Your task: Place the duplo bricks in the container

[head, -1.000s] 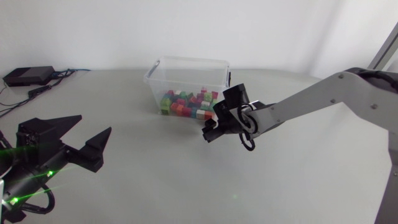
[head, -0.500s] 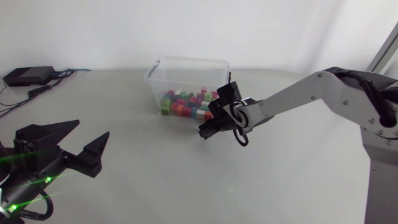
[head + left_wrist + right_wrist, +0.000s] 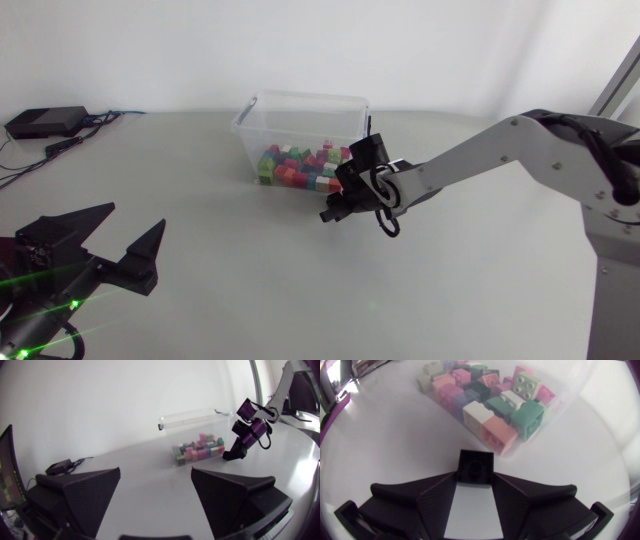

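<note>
**A:** Start closest in. What is the left arm doing?

**B:** The left end effector (image 3: 137, 216) hangs at about 8 o'clock above the surface (image 3: 260, 290). Its wedge fingers are spread wide with nothing between them. It is well apart from everything, which I take to mean it is parked out of the working arm's way.

**A:** And the next thing out?

**B:** The right end effector (image 3: 333, 213), just off the container (image 3: 305, 96) at roughly 5 o'clock from it. In the wrist view its fingertips are clamped on a black brick (image 3: 476, 466) from both sides, hollow underside facing the camera. It is low, near the surface and just outside the clear front wall.

**A:** Why grip it at the very tips?

**B:** Probably so the brick sticks out ahead of the fingers and can drop without them catching on the rim. It isn't over the opening yet, so I'd say it needs lifting over that wall first.

**A:** And the container itself?

**B:** It sits near 12 o'clock, with a pile of coloured bricks (image 3: 300, 165) already heaped inside. So most of the job looks done.

**A:** Anything beyond that?

**B:** A black box (image 3: 45, 122) with cables at 10 o'clock, far from the work.
</note>
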Tool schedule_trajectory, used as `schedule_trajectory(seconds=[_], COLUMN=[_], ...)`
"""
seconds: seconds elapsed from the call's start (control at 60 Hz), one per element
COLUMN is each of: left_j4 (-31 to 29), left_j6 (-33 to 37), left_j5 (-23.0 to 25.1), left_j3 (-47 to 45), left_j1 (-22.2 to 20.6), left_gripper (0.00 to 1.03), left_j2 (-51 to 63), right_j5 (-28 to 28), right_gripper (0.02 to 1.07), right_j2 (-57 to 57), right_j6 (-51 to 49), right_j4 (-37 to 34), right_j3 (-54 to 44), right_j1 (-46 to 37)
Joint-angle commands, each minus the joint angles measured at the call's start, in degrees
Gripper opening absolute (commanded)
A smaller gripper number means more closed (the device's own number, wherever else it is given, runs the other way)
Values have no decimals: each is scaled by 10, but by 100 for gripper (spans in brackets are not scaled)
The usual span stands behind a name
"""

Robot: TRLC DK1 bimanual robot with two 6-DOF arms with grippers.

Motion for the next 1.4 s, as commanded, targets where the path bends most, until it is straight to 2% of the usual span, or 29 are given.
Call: schedule_trajectory(seconds=[0.0, 0.267, 0.467, 0.633, 0.783, 1.033, 1.067, 1.1, 1.117, 1.167, 1.2, 1.383], left_j4=[-5, -32, -57, -86, -108, -112, -112, -112, -112, -113, -112, -112], left_j6=[-12, -17, -25, -28, -28, -30, -30, -32, -34, -36, -36, -42], left_j5=[-7, -8, -8, -8, -8, -9, -10, -13, -15, -16, -16, -16], left_j3=[-17, -29, -37, -44, -51, -51, -51, -51, -51, -51, -52, -52], left_j1=[3, 15, 18, 20, 36, 52, 53, 55, 55, 57, 58, 60], left_gripper=[98, 98, 98, 98, 98, 98, 98, 99, 99, 99, 99, 99], left_j2=[-17, -80, -130, -182, -225, -225, -225, -225, -225, -225, -225, -225], right_j5=[2, 9, 12, 39, 50, 49, 47, 46, 45, 36, 33, 20], right_gripper=[46, 46, 46, 46, 46, 46, 48, 54, 60, 90, 103, 103], right_j2=[-35, -234, -349, -425, -449, -412, -405, -397, -391, -369, -350, -250], right_j6=[-10, -11, 6, 19, 22, 33, 36, 37, 37, 38, 40, 40], right_j4=[-11, -34, -73, -78, -86, -83, -83, -82, -82, -81, -78, -46], right_j3=[-45, -150, -182, -195, -168, -133, -136, -140, -142, -151, -158, -152], right_j1=[-3, 4, 11, 28, 30, 27, 25, 23, 21, 17, 15, 8])
